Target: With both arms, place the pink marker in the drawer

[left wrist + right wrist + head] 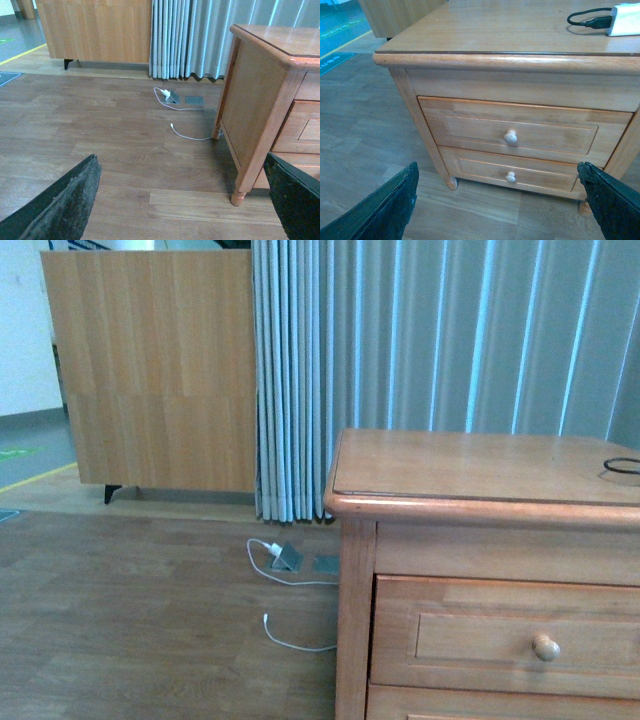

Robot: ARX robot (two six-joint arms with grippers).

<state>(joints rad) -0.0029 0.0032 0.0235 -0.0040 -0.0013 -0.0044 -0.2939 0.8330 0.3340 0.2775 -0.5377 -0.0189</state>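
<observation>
Both grippers hang spread and empty: the right gripper (497, 200) faces the shut drawer (520, 131), the left gripper (182, 200) over wooden floor (100, 130) beside the nightstand (260, 100). No pink marker shows.

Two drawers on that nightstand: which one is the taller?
The upper drawer, directly under the top; its front is visibly deeper than the lower drawer near the floor. Both are shut.

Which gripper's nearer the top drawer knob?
Right, likely. The right gripper faces the cabinet front with the knob between its open fingers. The left gripper is off the cabinet's side, aimed at floor.
</observation>
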